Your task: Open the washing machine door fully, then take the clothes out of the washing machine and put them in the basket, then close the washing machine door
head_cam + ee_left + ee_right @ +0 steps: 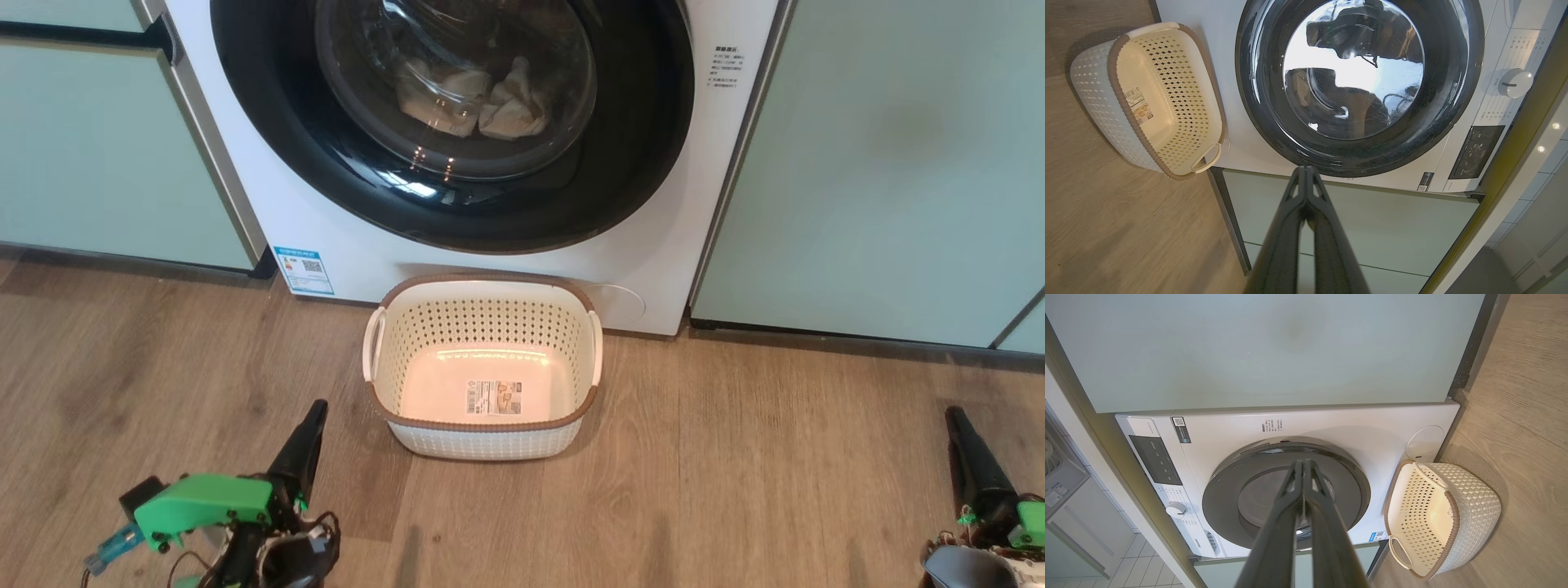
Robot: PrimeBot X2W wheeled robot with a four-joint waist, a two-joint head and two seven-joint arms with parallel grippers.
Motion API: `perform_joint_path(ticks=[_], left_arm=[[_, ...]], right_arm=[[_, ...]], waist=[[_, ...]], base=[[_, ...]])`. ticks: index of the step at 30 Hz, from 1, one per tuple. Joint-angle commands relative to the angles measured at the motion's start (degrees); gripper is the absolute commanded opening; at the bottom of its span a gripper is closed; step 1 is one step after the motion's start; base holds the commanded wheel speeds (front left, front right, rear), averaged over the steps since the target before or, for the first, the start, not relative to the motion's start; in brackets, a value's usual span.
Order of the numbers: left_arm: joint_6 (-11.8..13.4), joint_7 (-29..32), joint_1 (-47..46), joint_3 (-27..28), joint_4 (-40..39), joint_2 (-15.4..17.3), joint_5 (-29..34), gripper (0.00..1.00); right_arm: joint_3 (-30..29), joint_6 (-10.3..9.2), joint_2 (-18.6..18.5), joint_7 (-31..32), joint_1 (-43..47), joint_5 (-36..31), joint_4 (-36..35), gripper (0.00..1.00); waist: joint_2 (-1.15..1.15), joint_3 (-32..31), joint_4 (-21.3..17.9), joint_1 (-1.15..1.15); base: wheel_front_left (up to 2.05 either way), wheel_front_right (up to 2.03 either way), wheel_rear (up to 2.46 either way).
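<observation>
The white washing machine [718, 163] stands between pale green cabinets, and its black-ringed round door [261, 122] is slightly ajar. Behind the glass lie pale clothes [473, 102]. On the floor right in front of the machine sits the empty cream basket [486, 441] with a brown rim. My left gripper [314, 411] is low at the left, shut and holding nothing, well short of the basket. My right gripper [953, 415] is low at the far right, shut and empty. The left wrist view shows the door [1257, 102], the basket [1098, 98] and my shut left gripper [1305, 169]. The right wrist view shows the door [1224, 498], the basket [1470, 498] and my shut right gripper [1303, 462].
Pale green cabinets [98, 155] flank the machine on both sides [890, 163]. Wood-look floor [735, 490] spreads around the basket. The machine's control dial [1515, 83] and dark display panel [1478, 149] show in the left wrist view. A blue label sticker [304, 271] sits at the machine's lower left.
</observation>
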Motion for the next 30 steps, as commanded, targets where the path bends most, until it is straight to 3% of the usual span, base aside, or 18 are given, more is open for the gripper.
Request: perform_joint_path(ticks=[1, 25, 26, 30], left_arm=[[-0.08, 0.33, -3.24, 1.72, -1.92, 0.37, -0.25, 0.0], [-0.08, 0.33, -3.24, 1.72, -1.92, 0.37, -0.25, 0.0], [0.01, -0.03, 0.05, -0.02, 0.19, -0.03, 0.02, 1.0], [0.03, -0.05, 2.26, -0.11, 3.54, -0.3, 0.03, 1.0]], right_arm=[[0.89, 0.2, -0.12, 0.3, -3.09, 0.43, -2.1, 0.0], [0.89, 0.2, -0.12, 0.3, -3.09, 0.43, -2.1, 0.0], [0.04, 0.0, 0.0, -0.02, 0.04, 0.0, 0.18, 1.0], [0.4, 0.0, 0.13, -0.04, 2.43, 0.0, 3.6, 1.0]], waist=[[0.0, 0.0, 0.0, 0.0], [0.0, 0.0, 0.0, 0.0], [0.0, 0.0, 0.0, 0.0], [0.0, 0.01, 0.0, 0.0]], base=[[0.0, 0.0, 0.0], [0.0, 0.0, 0.0], [0.0, 0.0, 0.0], [0.0, 0.0, 0.0]])
